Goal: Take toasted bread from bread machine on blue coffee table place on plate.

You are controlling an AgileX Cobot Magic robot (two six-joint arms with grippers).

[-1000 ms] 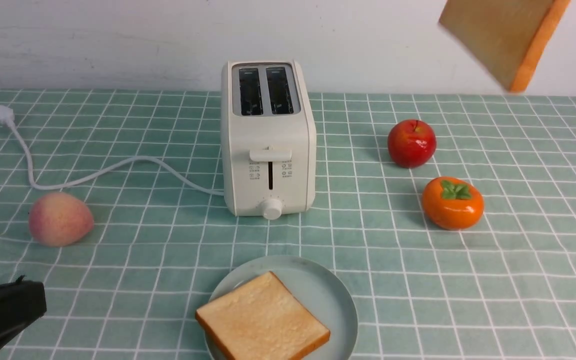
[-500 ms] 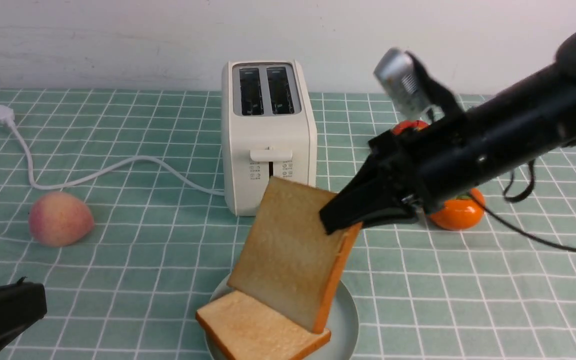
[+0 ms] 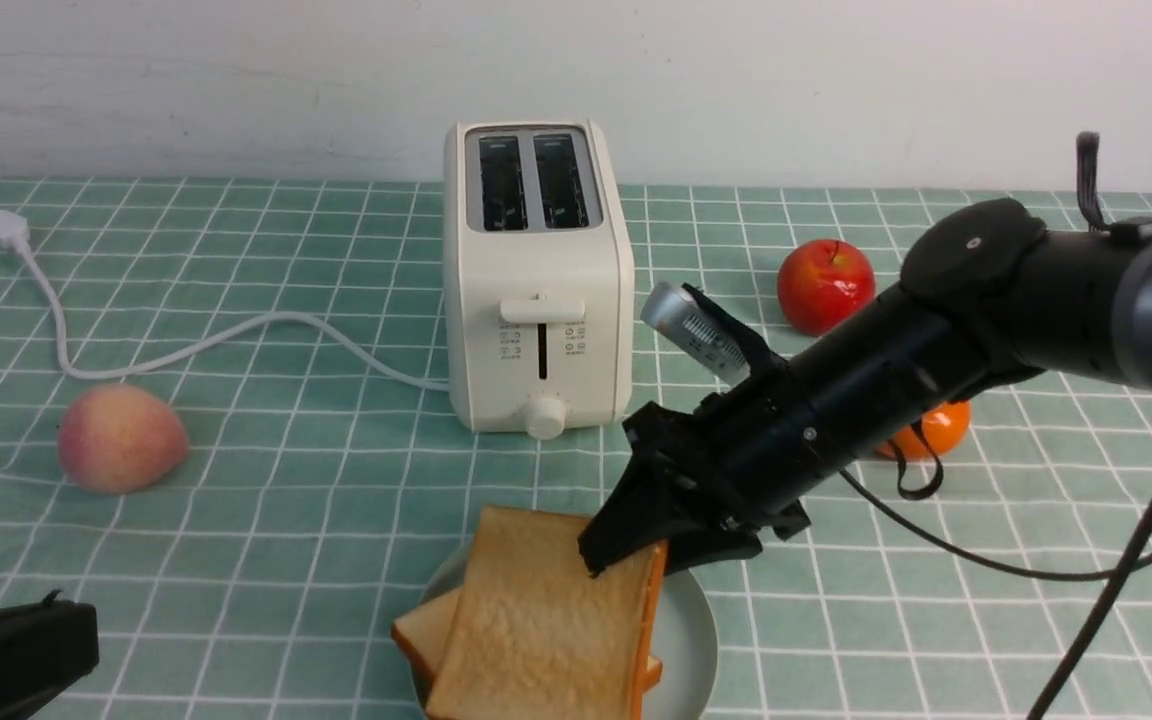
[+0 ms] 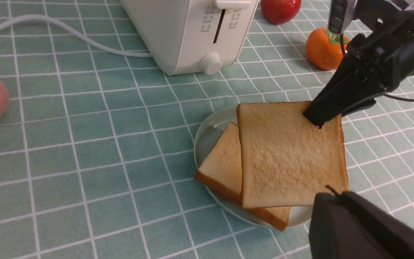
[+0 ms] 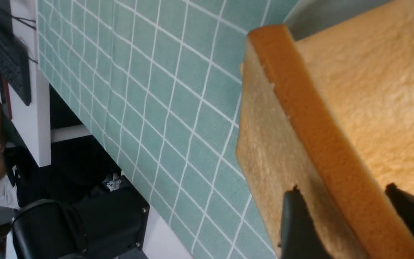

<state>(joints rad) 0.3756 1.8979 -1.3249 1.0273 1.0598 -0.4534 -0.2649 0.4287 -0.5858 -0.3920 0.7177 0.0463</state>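
Toasted bread [image 3: 536,625] stacked on plate [image 3: 688,630] before bread machine [image 3: 536,290], its icons unreadable; right gripper [image 3: 626,560] parted astride top slice's edge, left gripper [image 3: 36,645] closed; apple [image 3: 824,285], persimmon [image 3: 944,425], peach [image 3: 121,438] around on blue coffee table [image 3: 286,500].

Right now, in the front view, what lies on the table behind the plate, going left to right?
White plug, peach, bread machine, red apple, orange persimmon, partly hidden.
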